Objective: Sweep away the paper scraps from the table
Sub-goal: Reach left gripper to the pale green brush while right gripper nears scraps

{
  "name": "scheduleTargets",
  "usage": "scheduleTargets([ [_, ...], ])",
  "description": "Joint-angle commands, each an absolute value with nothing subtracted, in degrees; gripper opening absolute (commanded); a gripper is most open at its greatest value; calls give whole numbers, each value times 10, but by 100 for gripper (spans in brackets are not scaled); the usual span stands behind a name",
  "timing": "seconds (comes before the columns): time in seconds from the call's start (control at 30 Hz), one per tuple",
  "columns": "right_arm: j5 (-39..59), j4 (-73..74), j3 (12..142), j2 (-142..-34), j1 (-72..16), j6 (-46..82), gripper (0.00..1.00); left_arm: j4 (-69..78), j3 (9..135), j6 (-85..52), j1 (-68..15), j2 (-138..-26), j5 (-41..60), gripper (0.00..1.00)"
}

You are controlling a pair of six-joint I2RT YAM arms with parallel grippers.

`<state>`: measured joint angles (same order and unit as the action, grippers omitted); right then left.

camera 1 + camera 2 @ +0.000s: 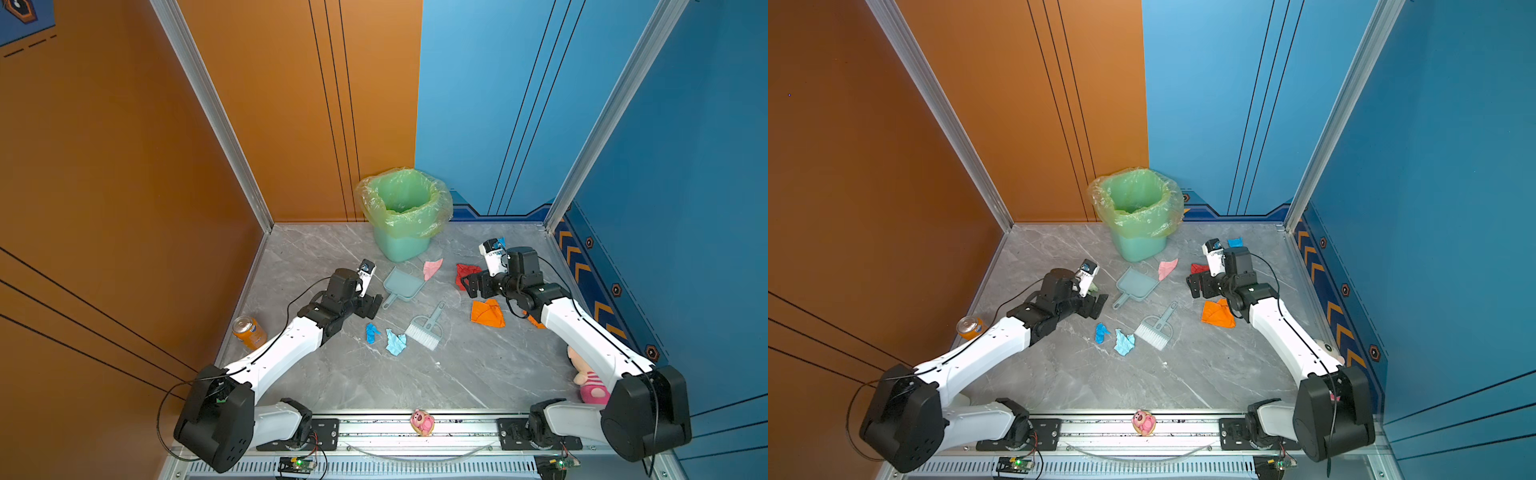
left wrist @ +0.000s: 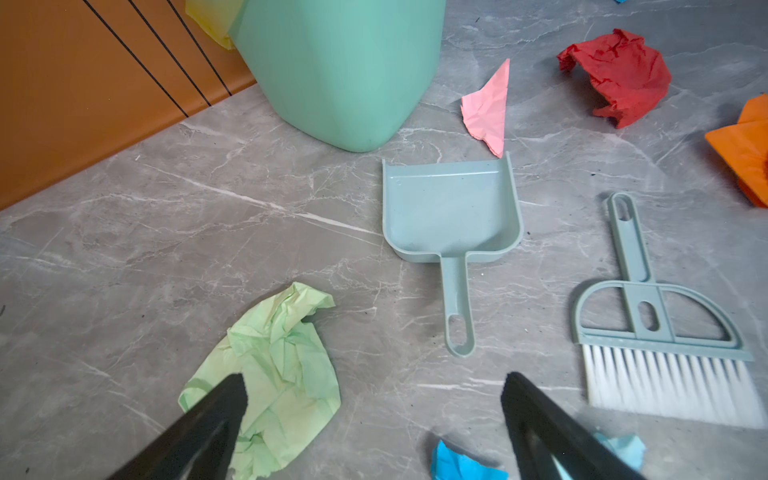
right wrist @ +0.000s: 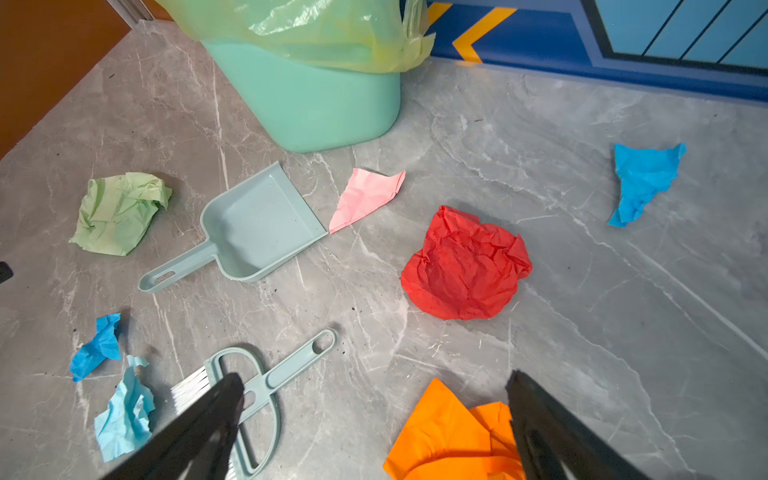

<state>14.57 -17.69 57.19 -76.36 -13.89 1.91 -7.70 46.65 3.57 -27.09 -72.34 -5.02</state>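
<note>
Paper scraps lie scattered on the grey marble table [image 1: 457,374]: light green [image 2: 274,374], pink [image 1: 432,268], red [image 1: 465,272], orange [image 1: 487,313], blue [image 1: 372,333], light blue [image 1: 395,343], and another blue one [image 1: 1235,242] far back right. My left gripper [image 1: 374,306] hovers open over bare table, with the green scrap under one finger and the blue scrap [image 2: 461,463] near the other. My right gripper [image 1: 471,284] hangs open between the red scrap [image 3: 465,266] and the orange scrap [image 3: 444,436]. Neither holds anything.
A pale blue dustpan [image 1: 401,284] and brush [image 1: 426,328] lie mid-table between the arms. A green bin [image 1: 403,216] with a bag liner stands at the back. An orange can [image 1: 248,332] sits at the left edge; pink plush toys [image 1: 592,382] [image 1: 422,422] at right and front.
</note>
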Motion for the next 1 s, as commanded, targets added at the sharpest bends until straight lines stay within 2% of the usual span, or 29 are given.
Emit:
scheduleTargets([
  [0.0, 149, -268, 619, -787, -148, 62, 100, -181, 512, -19, -278, -719, -75, 98],
  [0.33, 31, -333, 683, -842, -154, 169, 100, -248, 579, -66, -338, -750, -77, 98],
  [0.73, 57, -413, 751, -891, -118, 289, 100, -354, 690, -89, -429, -859, -101, 98],
  [0.97, 86, -420, 760, -909, -105, 306, 100, -358, 715, -107, -461, -892, -90, 98],
])
